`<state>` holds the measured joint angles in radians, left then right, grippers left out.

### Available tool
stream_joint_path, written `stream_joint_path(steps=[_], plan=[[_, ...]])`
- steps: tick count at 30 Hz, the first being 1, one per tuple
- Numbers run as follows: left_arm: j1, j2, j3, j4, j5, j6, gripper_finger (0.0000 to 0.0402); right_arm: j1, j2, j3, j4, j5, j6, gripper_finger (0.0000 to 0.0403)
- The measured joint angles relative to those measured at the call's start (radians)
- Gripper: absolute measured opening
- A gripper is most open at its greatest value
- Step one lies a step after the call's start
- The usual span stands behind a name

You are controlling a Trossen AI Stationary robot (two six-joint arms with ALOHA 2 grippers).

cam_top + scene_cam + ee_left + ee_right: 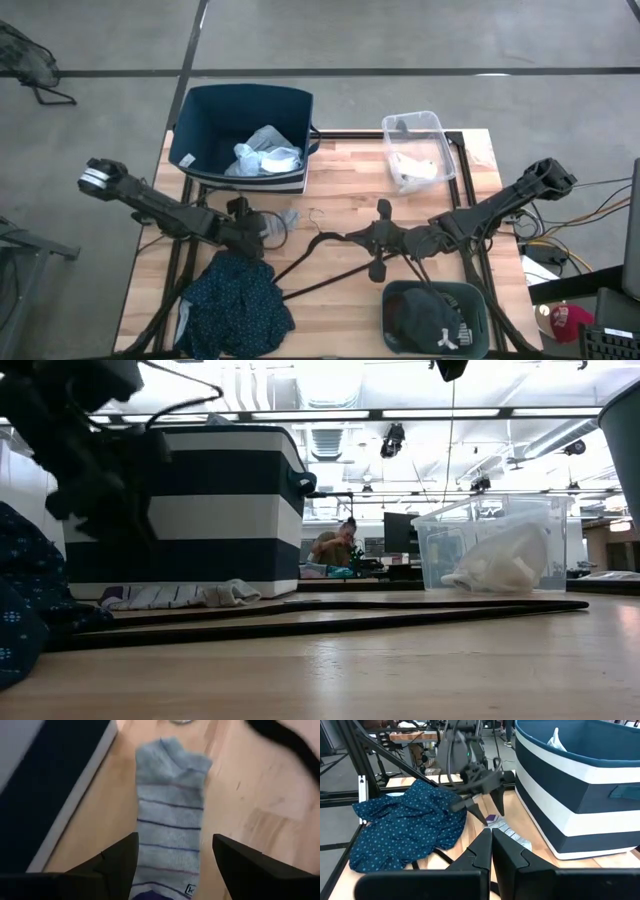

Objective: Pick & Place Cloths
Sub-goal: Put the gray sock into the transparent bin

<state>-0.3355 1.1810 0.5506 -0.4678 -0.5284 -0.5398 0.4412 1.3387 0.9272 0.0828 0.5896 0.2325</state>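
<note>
A grey striped sock (170, 815) lies flat on the wooden table beside the navy striped basket (215, 120). My left gripper (172, 862) slants down over the sock, open, one finger on each side of it; no touch shows. In the right wrist view the left gripper (491, 816) hovers just above the sock (512, 834). A dark teal dotted garment (235, 305) lies at the near left. Pale cloths (265, 155) sit in the basket. My right gripper (491, 840) is shut and empty, held above the table's middle.
A thin black wire hanger (310, 262) lies flat mid-table between the arms. At the far right, a clear bin (445, 125) holds a white cloth (415, 170). A dark bin (478, 300) at the near right holds black garments with a white logo (430, 325).
</note>
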Motion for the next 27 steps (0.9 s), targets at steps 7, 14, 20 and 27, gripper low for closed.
stream_joint_path(steps=[7,14,20,27], plan=[[0.001,0.101,-0.021,0.004,-0.039,-0.032,0.0248,0.0,0.0,0.0,0.002,0.0,-0.003,0.0008],[0.002,0.195,-0.044,0.061,-0.064,-0.036,0.0246,0.0,0.0,0.0,0.002,0.001,-0.004,0.0008],[0.002,0.226,-0.048,0.104,-0.044,-0.031,0.0212,0.0,0.0,0.0,0.003,0.001,-0.004,0.0008],[0.002,0.225,-0.048,0.128,-0.007,0.007,0.0101,0.0,0.0,0.0,0.003,0.001,-0.004,0.0008]])
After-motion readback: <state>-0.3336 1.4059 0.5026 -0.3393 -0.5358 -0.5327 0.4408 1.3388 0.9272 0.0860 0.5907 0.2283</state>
